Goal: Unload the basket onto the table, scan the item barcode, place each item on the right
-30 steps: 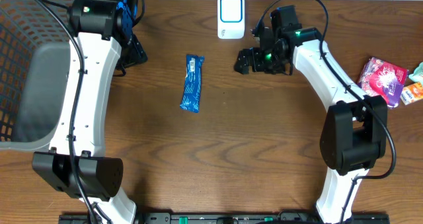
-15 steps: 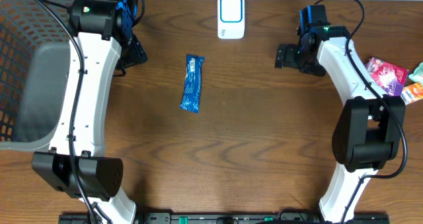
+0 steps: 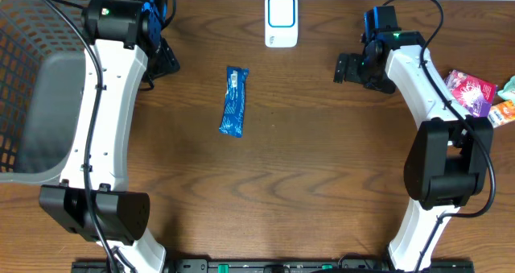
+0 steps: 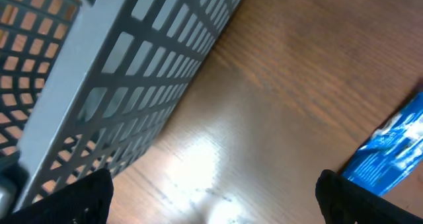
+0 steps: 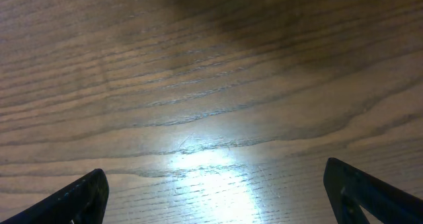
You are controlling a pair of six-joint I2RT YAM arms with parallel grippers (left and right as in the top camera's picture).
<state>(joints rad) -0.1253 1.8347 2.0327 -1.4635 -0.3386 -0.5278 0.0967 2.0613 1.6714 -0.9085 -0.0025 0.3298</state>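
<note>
**Q:** Overhead?
**A:** A blue packet [image 3: 234, 101] is seen lying left of the desk's [image 3: 306, 184] centre, with the white scanner [image 3: 281, 20] at the far edge. The left gripper [image 3: 165, 64] and right gripper [image 3: 342, 68] are held with jaws parted, clear of it.

**Q:** Left wrist?
**A:** A mesh basket [image 4: 119, 72] and the packet's end [image 4: 393, 148] are framed by spread fingers [image 4: 73, 197].

**Q:** Right wrist?
**A:** Desk grain is framed by parted fingers [image 5: 66, 199].

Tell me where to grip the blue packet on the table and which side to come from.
Grip the blue packet across its narrow width, about mid-length, coming straight down from above. It lies flat on the table, long and thin, its length running nearly front to back, so jaws closing left-right should span it.
</note>
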